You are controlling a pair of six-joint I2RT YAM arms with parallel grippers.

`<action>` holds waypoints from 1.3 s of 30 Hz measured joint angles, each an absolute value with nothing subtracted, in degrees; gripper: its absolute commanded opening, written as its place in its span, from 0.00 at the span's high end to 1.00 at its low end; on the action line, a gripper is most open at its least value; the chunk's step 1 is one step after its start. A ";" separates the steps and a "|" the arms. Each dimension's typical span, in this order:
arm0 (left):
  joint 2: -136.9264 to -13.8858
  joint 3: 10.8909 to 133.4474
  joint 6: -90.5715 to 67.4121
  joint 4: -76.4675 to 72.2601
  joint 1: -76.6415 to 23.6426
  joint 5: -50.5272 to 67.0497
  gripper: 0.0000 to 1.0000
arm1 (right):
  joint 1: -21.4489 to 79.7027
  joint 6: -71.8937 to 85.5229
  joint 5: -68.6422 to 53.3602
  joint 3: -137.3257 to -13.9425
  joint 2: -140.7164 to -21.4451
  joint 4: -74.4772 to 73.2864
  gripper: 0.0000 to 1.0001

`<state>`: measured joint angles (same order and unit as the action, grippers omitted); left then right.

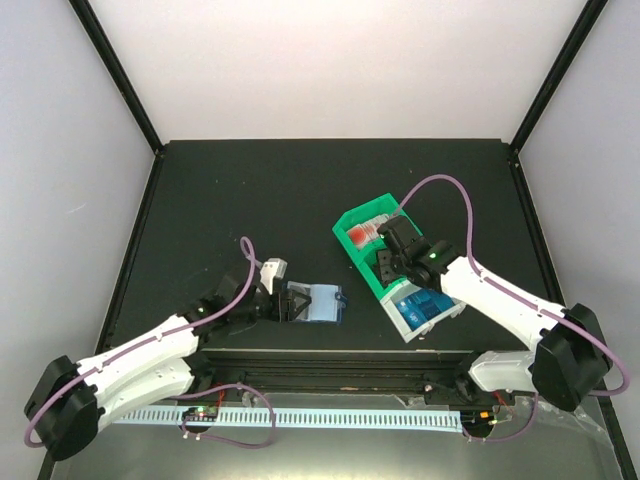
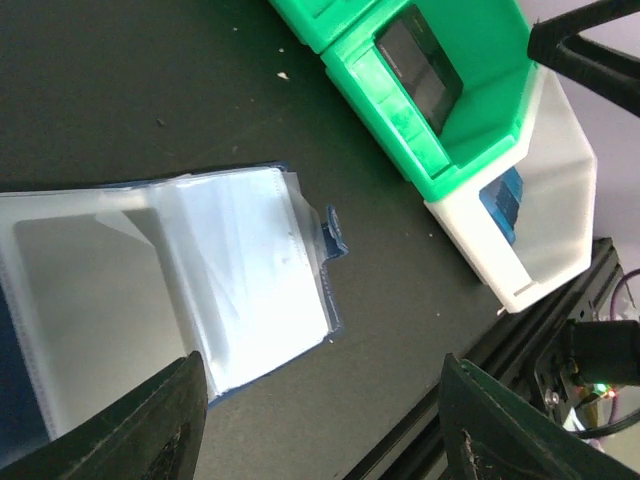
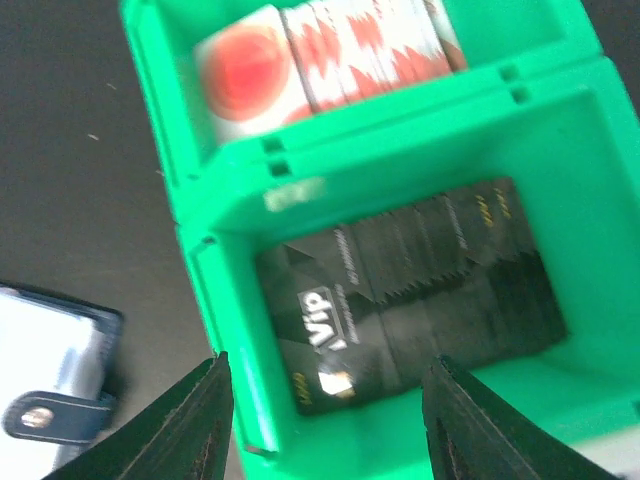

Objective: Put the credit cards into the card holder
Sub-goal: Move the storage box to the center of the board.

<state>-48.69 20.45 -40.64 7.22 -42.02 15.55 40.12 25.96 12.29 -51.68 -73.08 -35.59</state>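
Black table (image 1: 250, 190) under white walls carries the card holder (image 1: 322, 303), which is laid open with its clear sleeves upward, presumably so that cards can be slid in. The left pincer (image 2: 322, 375) is held released just above it, grasping nothing. The credit cards (image 2: 507, 200) are found in the white bin (image 2: 555, 190) touching the green bin (image 3: 200, 250). The right pincer (image 3: 325, 368) is poised released over the black cards (image 3: 400, 290), seemingly one compartment off target.

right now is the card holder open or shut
Open: the card holder lies spread, clear sleeves facing up, clasp tab unfastened at its edge.
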 measured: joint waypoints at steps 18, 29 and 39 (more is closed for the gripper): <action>-65.06 20.60 -49.41 -7.18 -47.44 19.88 0.34 | 39.66 38.81 14.46 -39.13 -64.42 -45.89 0.60; -79.46 27.11 -52.69 -14.02 -51.16 19.70 0.35 | 36.34 43.66 16.01 -37.01 -69.97 -42.13 0.54; -85.25 30.98 -52.80 -15.53 -51.35 19.70 0.35 | 31.88 38.74 13.85 -39.83 -75.59 -36.40 0.53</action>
